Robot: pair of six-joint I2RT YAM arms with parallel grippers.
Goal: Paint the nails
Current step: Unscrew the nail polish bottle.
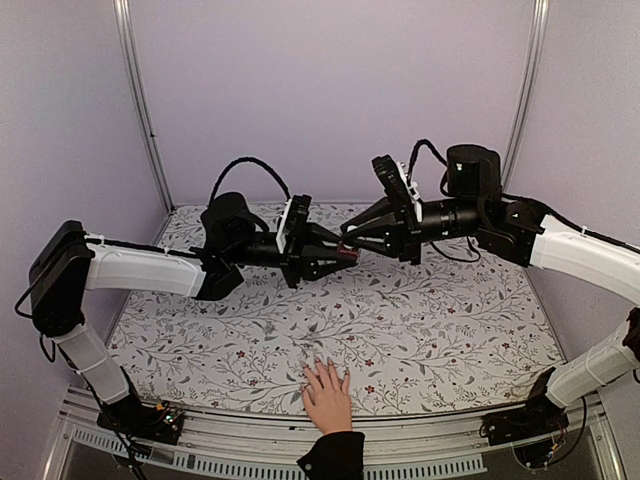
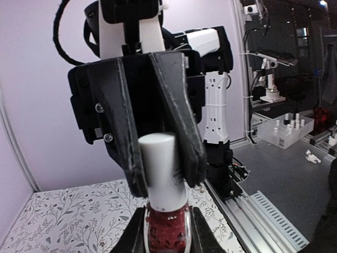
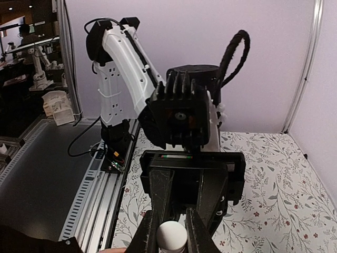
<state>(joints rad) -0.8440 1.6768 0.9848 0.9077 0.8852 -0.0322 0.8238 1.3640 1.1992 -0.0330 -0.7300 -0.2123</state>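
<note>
Uncapping seemed in hand: left claw (image 1: pixel 338 254) clamped the bottle (image 2: pixel 167 227), right claw (image 1: pixel 352 238) clamped its cap (image 2: pixel 159 163); next called for twisting it off before reaching the nails (image 1: pixel 322 363).

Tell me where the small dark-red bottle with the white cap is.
The bottle hangs over the middle of the floral table in the top view, its body clamped by the left gripper, its cap by the right gripper.

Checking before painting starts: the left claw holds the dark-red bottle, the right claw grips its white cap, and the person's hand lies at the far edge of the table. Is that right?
Not quite. The hand lies at the near edge of the table, not the far one, as the top external view shows. The rest stands.
</note>
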